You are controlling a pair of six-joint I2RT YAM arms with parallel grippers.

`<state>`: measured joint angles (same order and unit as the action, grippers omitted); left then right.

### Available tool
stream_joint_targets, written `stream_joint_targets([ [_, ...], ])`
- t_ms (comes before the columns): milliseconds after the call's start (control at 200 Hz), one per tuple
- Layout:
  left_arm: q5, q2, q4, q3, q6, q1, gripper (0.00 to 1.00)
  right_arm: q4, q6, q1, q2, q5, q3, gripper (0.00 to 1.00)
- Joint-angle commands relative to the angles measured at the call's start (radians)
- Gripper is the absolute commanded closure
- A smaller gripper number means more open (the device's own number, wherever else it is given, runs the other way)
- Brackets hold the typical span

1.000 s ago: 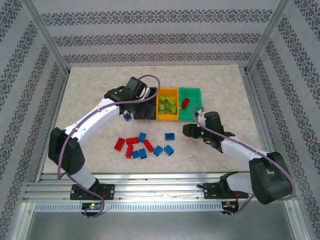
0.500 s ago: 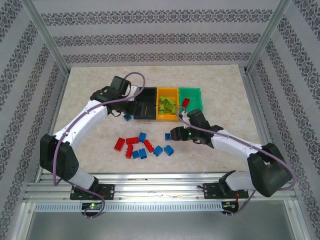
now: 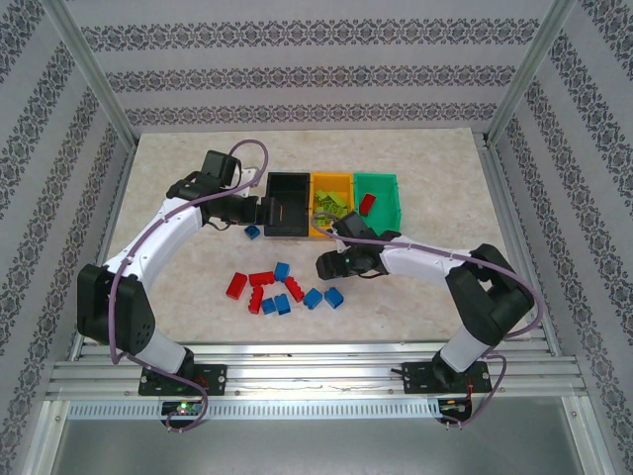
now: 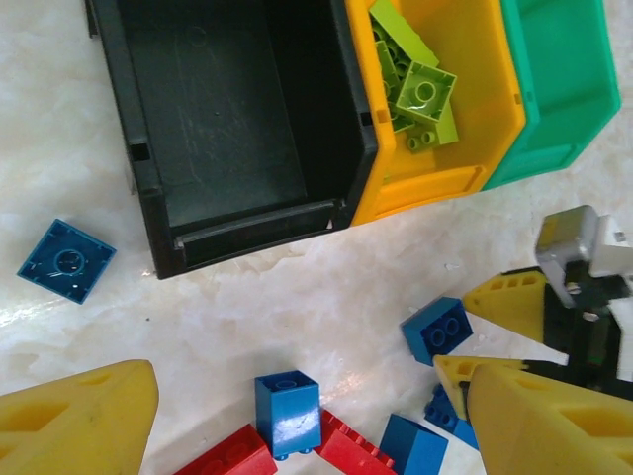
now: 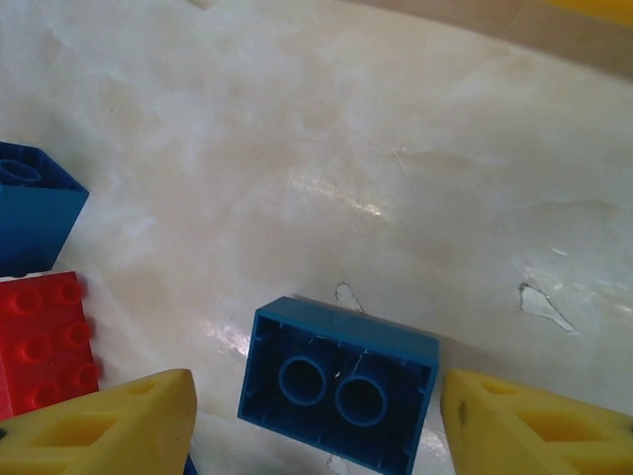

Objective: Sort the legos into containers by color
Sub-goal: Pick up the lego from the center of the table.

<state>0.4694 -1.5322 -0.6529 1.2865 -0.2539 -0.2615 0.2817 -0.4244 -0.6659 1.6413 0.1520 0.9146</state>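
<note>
Three containers stand in a row: a black bin (image 3: 292,188) (image 4: 218,109) with nothing in it, a yellow bin (image 3: 332,179) (image 4: 425,188) holding lime legos (image 4: 420,94), and a green bin (image 3: 386,213) (image 4: 554,89) holding a red lego (image 3: 368,203). My left gripper (image 3: 259,211) (image 4: 307,386) hangs open by the black bin's left end. My right gripper (image 3: 326,265) (image 5: 316,416) (image 4: 453,333) is low over the table, open, its fingers either side of an upside-down blue lego (image 5: 341,381) (image 4: 435,330).
Several loose red and blue legos (image 3: 277,289) lie in a cluster near the table's front. One blue lego (image 3: 252,233) (image 4: 66,259) lies alone just left of the black bin's front left corner. An upright blue lego (image 4: 287,411) stands below my left gripper.
My left gripper has drawn back leftward from over the bins. My right arm has swung left from the green bin down to the blue lego, and its jaws have spread wider.
</note>
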Motion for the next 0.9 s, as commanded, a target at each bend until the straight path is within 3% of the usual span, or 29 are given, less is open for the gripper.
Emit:
stream_joint_targets([
  [0,0.047,0.035,0.044,-0.013,-0.019,-0.001,0.18,0.068,-0.032,-0.009,0.026,-0.071,0.032,0.3],
  [165,0.037,0.034,0.043,-0.012,-0.014,0.0,0.18,0.042,-0.06,-0.044,0.04,-0.083,0.033,0.26],
  [899,0.009,0.056,0.037,-0.013,0.004,-0.001,0.18,0.096,-0.041,-0.107,0.229,-0.143,0.191,0.28],
])
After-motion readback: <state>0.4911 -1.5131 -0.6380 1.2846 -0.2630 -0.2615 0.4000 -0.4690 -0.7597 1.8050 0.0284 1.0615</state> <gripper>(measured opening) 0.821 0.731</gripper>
